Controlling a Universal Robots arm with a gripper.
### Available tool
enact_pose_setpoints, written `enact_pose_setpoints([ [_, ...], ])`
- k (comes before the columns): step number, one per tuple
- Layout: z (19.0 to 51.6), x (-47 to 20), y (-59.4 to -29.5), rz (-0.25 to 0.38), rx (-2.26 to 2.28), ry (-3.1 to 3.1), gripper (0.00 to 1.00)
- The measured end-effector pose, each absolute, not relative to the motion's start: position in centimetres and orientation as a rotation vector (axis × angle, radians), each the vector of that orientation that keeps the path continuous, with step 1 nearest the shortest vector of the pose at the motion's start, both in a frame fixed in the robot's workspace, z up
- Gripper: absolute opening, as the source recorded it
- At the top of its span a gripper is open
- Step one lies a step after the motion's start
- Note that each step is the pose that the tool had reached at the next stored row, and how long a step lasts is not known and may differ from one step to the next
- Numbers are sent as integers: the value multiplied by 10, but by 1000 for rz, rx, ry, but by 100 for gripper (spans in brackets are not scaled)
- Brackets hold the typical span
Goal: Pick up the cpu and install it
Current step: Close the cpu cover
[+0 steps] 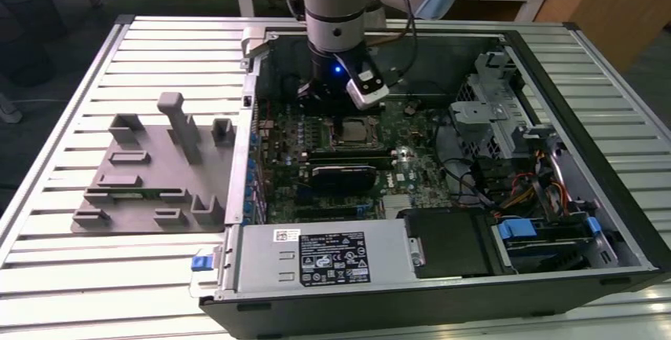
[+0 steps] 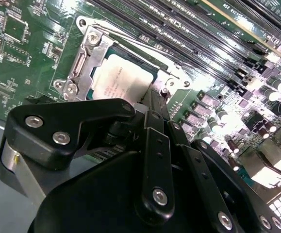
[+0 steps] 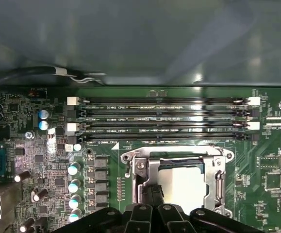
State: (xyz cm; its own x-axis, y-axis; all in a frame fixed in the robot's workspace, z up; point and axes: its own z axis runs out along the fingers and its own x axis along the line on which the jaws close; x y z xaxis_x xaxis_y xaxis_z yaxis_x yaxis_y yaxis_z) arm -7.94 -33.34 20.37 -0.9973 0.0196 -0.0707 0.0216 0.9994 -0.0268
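The cpu (image 1: 357, 129) lies flat inside the metal socket frame (image 3: 145, 170) on the green motherboard, its silvery top plate facing up in both wrist views (image 2: 118, 80) (image 3: 184, 187). My gripper (image 1: 343, 111) hangs just above the socket inside the open computer case. Its two dark fingers are pressed together, shut with nothing between them, and their tips (image 2: 154, 96) (image 3: 153, 193) reach one edge of the cpu. The gripper's black linkage hides part of the socket and the chip's near side.
A grey holder tray (image 1: 157, 167) lies outside the case at the exterior view's left. Memory slots (image 3: 159, 119) run beside the socket. A black block (image 1: 341, 173), the power supply (image 1: 325, 257), a drive cage (image 1: 493, 96) and cables (image 1: 524, 191) crowd the case.
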Motion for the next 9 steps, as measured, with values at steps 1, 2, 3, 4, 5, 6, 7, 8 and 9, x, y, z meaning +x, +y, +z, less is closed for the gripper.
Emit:
enact_pose_setpoints([
  [1, 203, -80, -333, -42, 32, 3071, 11],
  [2, 202, -80, -333, -42, 32, 3071, 11],
  [3, 201, -80, -333, -42, 32, 3071, 11],
  [4, 200, -81, -333, -42, 32, 3071, 11],
  [5, 200, -81, -333, -42, 32, 3071, 11],
  [6, 199, -81, -333, -42, 32, 3071, 11],
  [7, 199, -81, -333, -43, 31, 3072, 11],
  [8, 199, -81, -333, -43, 31, 3071, 11],
  [9, 198, -81, -333, -43, 31, 3072, 11],
])
